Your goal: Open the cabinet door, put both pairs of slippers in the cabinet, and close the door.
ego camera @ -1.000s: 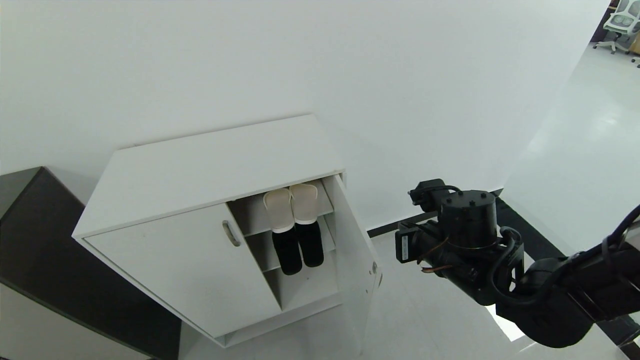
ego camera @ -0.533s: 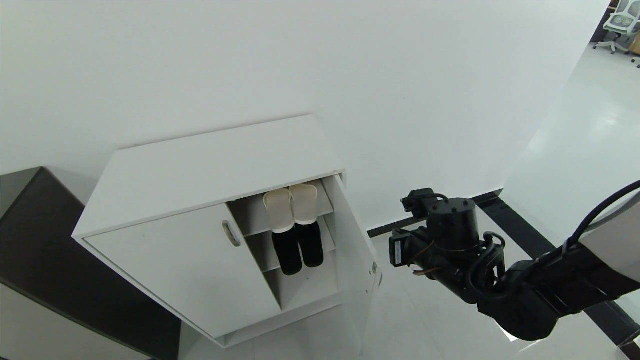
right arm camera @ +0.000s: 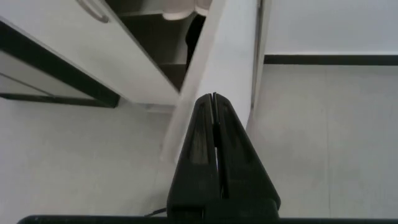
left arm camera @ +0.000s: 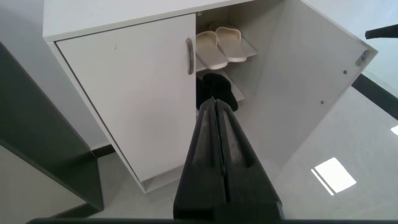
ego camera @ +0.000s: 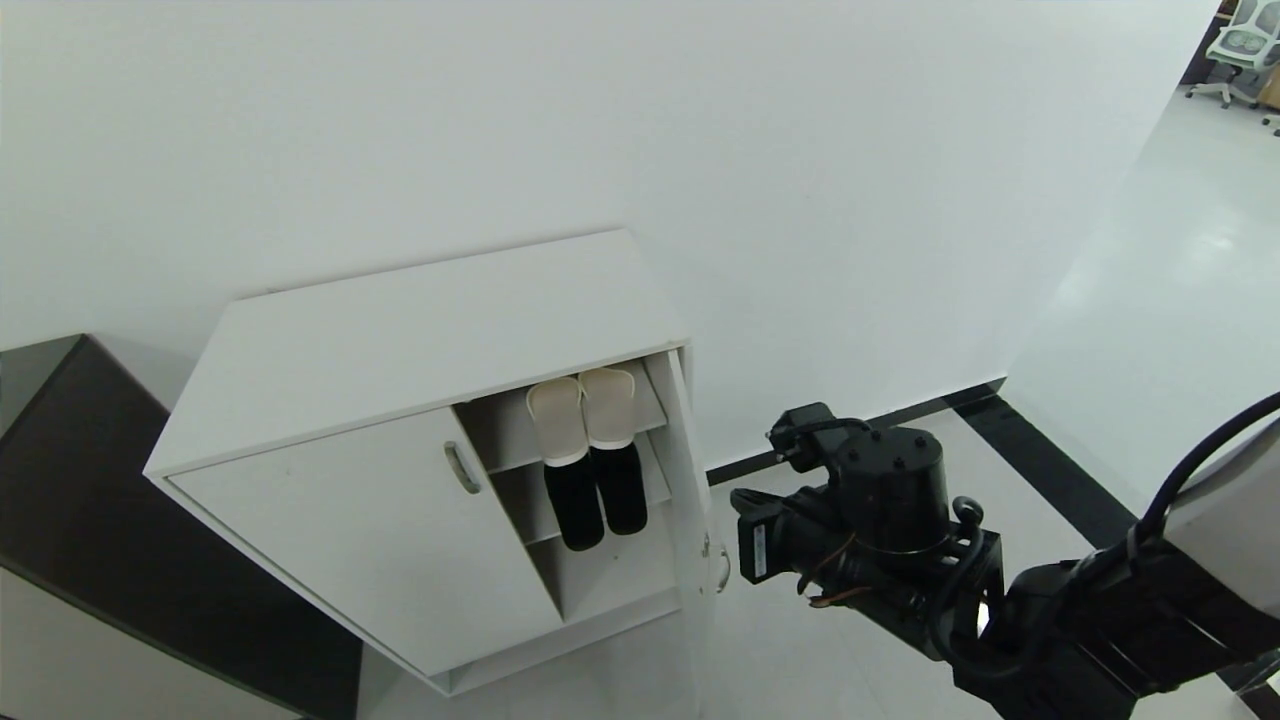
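While white slippers (ego camera: 582, 415) and black slippers (ego camera: 597, 495) sit shelved, door (ego camera: 690, 480) open — closing remains; right gripper (right arm camera: 214, 99) clenched empty at door's 3 o'clock.

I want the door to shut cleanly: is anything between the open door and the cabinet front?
Nothing visible does. The swing gap between door and cabinet holds nothing; the white slippers and black slippers lie on shelves inside, seemingly behind the front edge.
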Available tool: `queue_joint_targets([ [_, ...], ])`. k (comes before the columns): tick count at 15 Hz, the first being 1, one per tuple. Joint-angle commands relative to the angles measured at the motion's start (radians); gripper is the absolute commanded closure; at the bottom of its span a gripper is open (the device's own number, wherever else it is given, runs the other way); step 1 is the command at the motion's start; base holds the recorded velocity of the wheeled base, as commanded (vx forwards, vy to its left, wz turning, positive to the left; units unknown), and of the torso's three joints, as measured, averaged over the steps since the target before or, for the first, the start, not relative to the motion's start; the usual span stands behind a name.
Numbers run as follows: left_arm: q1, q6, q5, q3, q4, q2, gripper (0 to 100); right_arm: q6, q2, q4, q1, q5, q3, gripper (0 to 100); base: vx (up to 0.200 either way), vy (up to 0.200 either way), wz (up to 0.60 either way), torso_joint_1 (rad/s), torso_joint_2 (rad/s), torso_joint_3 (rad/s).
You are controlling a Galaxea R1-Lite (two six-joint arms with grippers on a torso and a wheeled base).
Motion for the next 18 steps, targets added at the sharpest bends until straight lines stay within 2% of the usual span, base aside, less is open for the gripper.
queue_joint_targets([
  [1,0.0,0.001,0.001,0.0,-0.001,-0.002,100,0.0,-0.017,-0.002,0.002,0.003,0.014,100,0.0,0.0,0.0,0.0,0.0,0.0],
  [11,0.0,0.0,0.015,0.0,-0.001,0.0,100,-0.002,-0.015,-0.002,-0.015,0.003,0.026,100,0.0,0.0,0.0,0.0,0.0,0.0],
  [18,0.0,-0.002,0.022,0.0,-0.001,0.0,100,-0.011,0.006,-0.004,-0.033,-0.002,0.029,100,0.0,0.0,0.0,0.004,0.0,0.17],
])
